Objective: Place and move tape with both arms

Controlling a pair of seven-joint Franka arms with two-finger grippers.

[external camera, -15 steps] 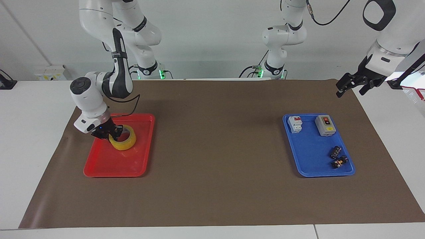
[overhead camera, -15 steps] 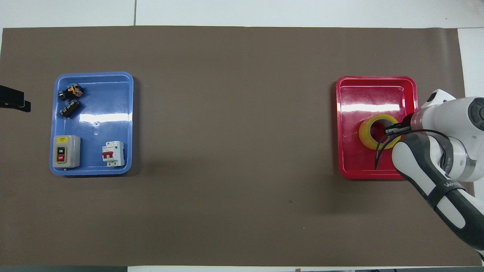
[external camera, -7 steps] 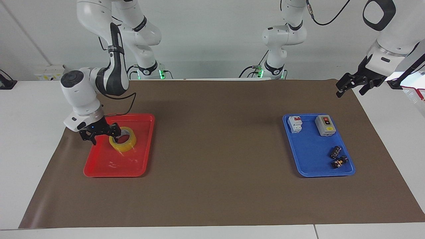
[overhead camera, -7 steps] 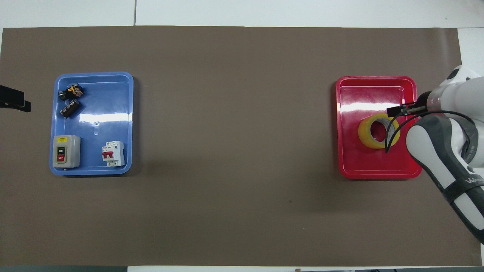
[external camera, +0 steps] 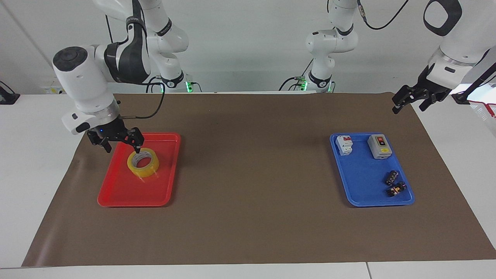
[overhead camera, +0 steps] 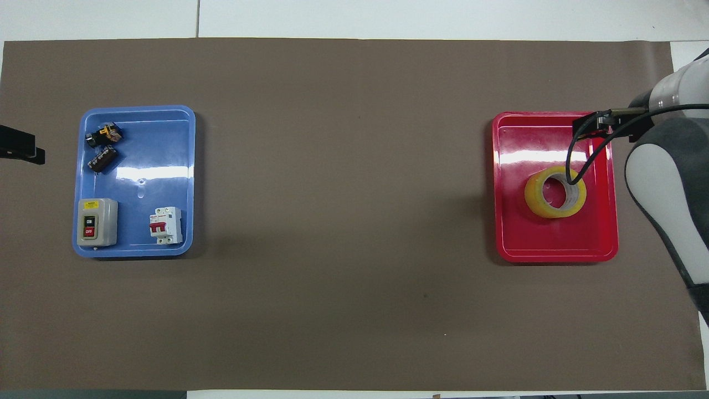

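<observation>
The yellow tape (external camera: 144,171) lies flat in the red tray (external camera: 131,192) toward the right arm's end of the table, its pale core facing up. It also shows in the overhead view (overhead camera: 533,194) inside the tray (overhead camera: 543,238). My right gripper (external camera: 121,146) is open and empty, raised high above the tray's edge farthest from the robots, apart from the tape. In the overhead view it (overhead camera: 602,121) is over the tray's corner. My left gripper (external camera: 409,106) is open and empty, waiting in the air over the brown mat's side edge at the left arm's end.
A blue tray (external camera: 360,182) toward the left arm's end holds a white circuit breaker (external camera: 344,145), a grey switch box (external camera: 379,146) and two small black parts (external camera: 393,183). Two smaller white arms (external camera: 323,58) stand at the mat's edge nearest the robots. A brown mat (external camera: 252,174) covers the table.
My right gripper has let go of the tape, opened and risen away from it toward the tray's edge farthest from the robots. The tape stays flat in the red tray. The left arm has not moved.
</observation>
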